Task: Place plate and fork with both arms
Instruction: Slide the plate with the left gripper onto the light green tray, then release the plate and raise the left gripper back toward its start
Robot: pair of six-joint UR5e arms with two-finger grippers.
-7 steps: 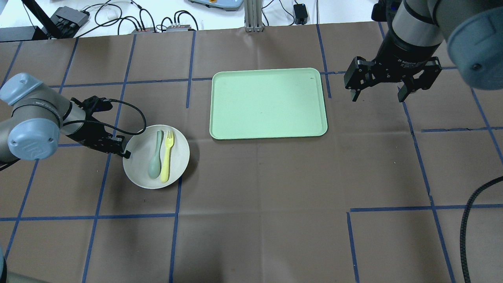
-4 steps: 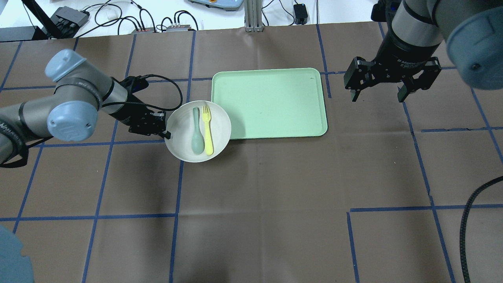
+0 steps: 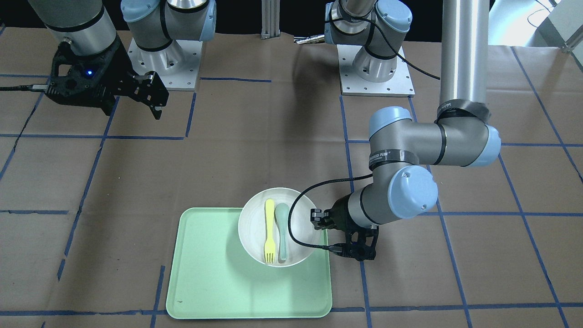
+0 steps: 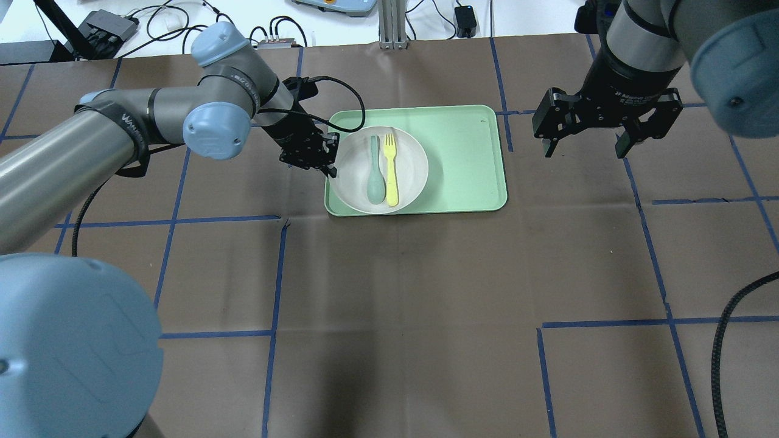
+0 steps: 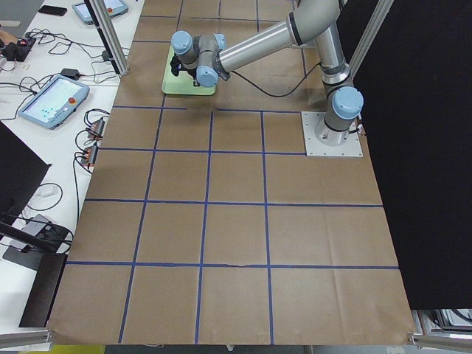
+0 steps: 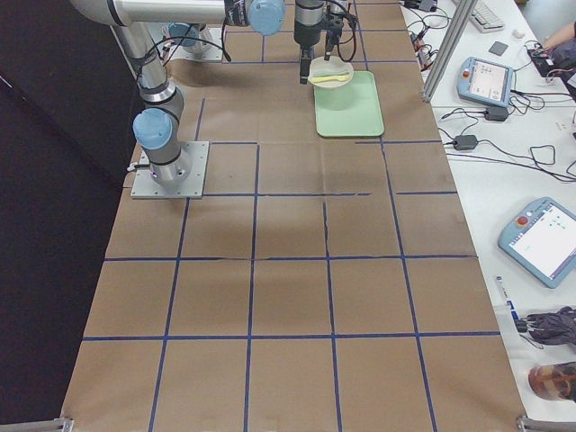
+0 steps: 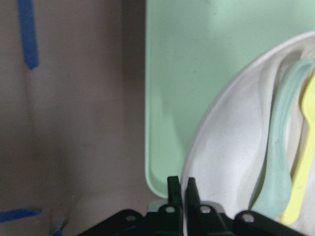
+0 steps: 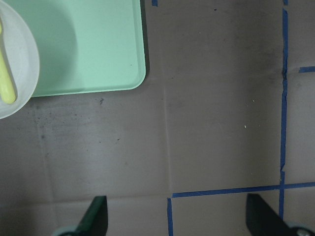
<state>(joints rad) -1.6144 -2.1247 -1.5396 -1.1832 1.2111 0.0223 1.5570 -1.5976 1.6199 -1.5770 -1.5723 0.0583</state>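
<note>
The off-white plate (image 4: 411,155) hangs a little above the left part of the mint-green tray (image 4: 462,158). The pale-yellow fork (image 4: 391,167) lies in it beside a grey-green spoon (image 4: 374,173). My left gripper (image 4: 331,169) is shut on the plate's left rim. In the left wrist view the fingers (image 7: 172,189) pinch the rim of the plate (image 7: 231,142). My right gripper (image 4: 584,149) is open and empty, right of the tray above the table. The plate (image 3: 253,228), fork (image 3: 269,232) and left gripper (image 3: 319,230) also show in the front-facing view.
The tray (image 3: 214,282) lies flat on the brown paper table cover with blue tape lines (image 4: 274,274). Cables and boxes (image 4: 109,24) sit beyond the far edge. A black cable (image 4: 727,340) hangs at the right.
My left arm has carried the plate, with fork and spoon in it, from the table on the left to over the tray's left part. The right gripper has not moved.
</note>
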